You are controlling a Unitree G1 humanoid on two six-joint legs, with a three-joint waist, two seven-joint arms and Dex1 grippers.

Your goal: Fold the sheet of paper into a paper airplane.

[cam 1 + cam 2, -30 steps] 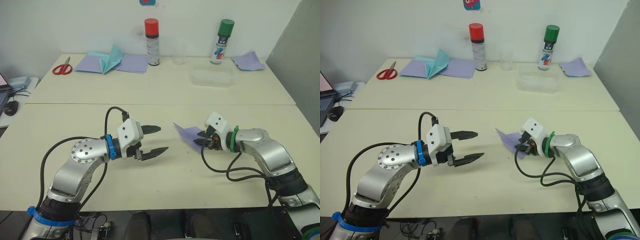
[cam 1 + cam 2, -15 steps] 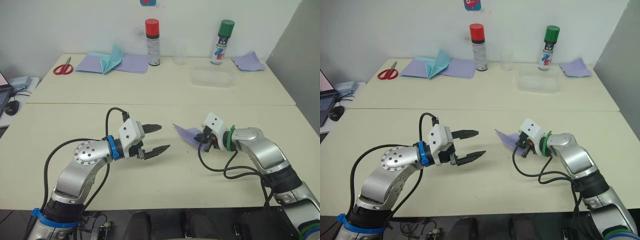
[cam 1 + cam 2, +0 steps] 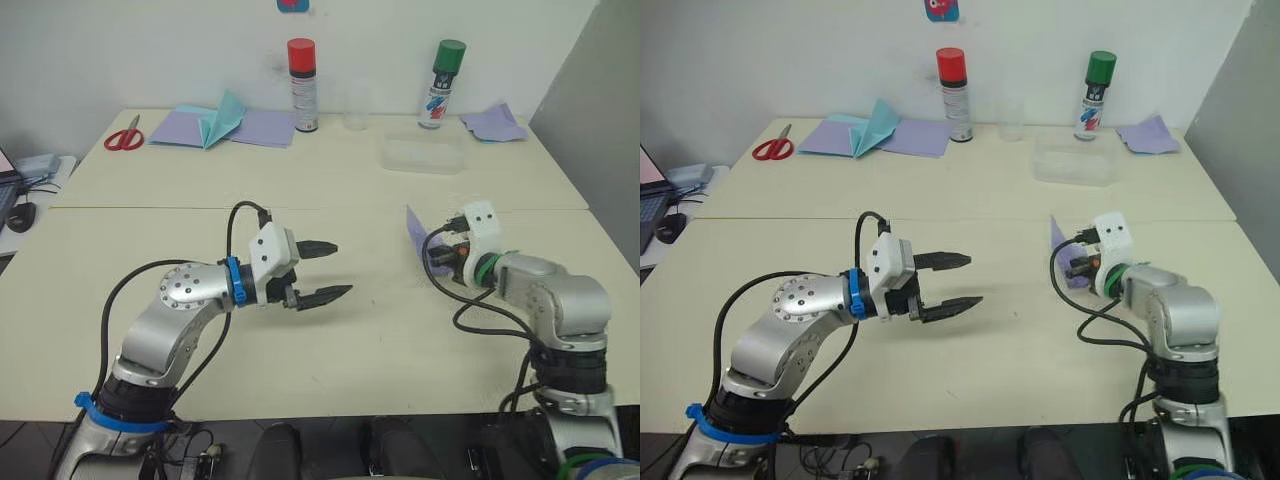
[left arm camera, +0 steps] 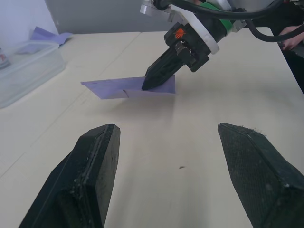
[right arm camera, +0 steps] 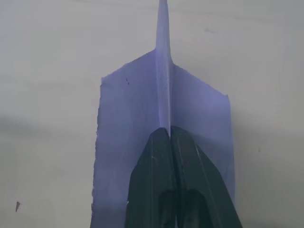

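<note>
The sheet of paper shows as a folded lilac paper airplane [image 3: 414, 231], a creased wedge with one pointed end. It stands tilted on edge just above the near table, right of centre. My right gripper [image 3: 433, 256] is shut on its middle fold, with the wings spreading to either side of the black fingers [image 5: 167, 156]. The left wrist view shows the paper airplane [image 4: 124, 88] held by that gripper's tip. My left gripper [image 3: 335, 270] hovers open over the middle of the near table, empty and pointing towards the plane, a hand's width short of it.
On the far table stand a red-capped spray can [image 3: 302, 85], a green-capped spray can [image 3: 440, 85] and a clear plastic box [image 3: 422, 155]. Red scissors [image 3: 124, 133] and lilac sheets with a teal folded paper [image 3: 222, 118] lie at the back left. More lilac paper [image 3: 492, 123] lies at the back right.
My right arm has swung to the right and turned its wrist, carrying the paper airplane along and tipping it more upright. My left gripper has shifted slightly to the right, still open.
</note>
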